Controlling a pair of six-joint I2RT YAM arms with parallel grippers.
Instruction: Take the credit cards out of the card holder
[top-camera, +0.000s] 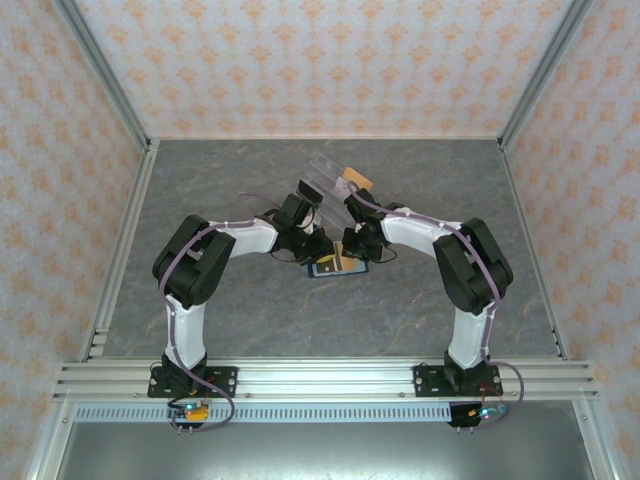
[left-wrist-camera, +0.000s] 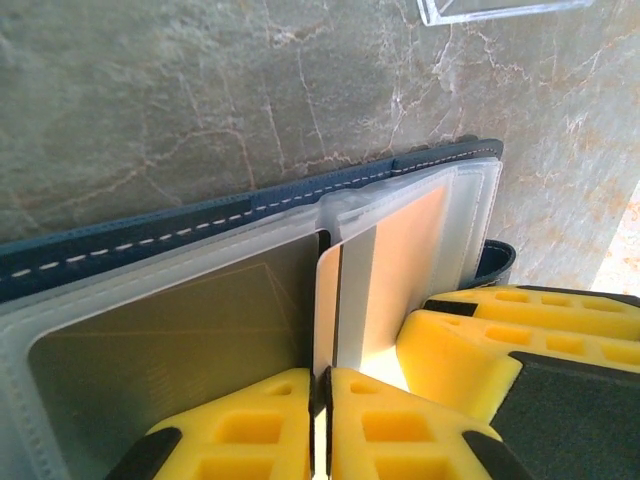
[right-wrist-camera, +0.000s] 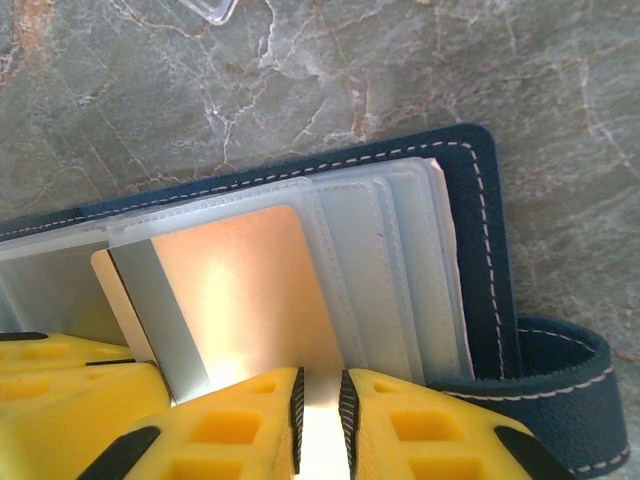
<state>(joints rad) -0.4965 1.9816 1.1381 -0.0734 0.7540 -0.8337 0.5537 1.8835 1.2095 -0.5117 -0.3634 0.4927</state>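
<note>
— Two claws on one wallet, then. Start at the left: what is that one doing?

— My left claw (left-wrist-camera: 322, 405), bottom centre of its own wrist view, has its yellow pads pressed almost together on a thin pale edge. I can't tell whether that edge belongs to a card or to a clear plastic sleeve (left-wrist-camera: 470, 200).

— And the wallet?

— The navy-blue book-style card holder (top-camera: 320, 270) lies open on the grey marbled table (top-camera: 220, 180), in the middle of the overhead view, with both claws right on it. A dark brownish card (left-wrist-camera: 170, 330) sits fully inside a sleeve at the lower left of the left wrist view. To its right, an orange-tan plastic card with a grey stripe (right-wrist-camera: 240, 290) is partway out of its pocket.

— The right claw?

— My right claw (right-wrist-camera: 320, 410), bottom centre of its view, is over that striped card in its pocket, with its pads apart.

— How do you get it out cleanly?

— I'd draw it straight along the pocket, toward the holder's spine, flat and slow, so no corner catches the sleeve's seam. My left claw should pin the holder, or I judge the whole thing will slide along with the card. With a hold close to the card's rim, any twist could make it slip.
</note>
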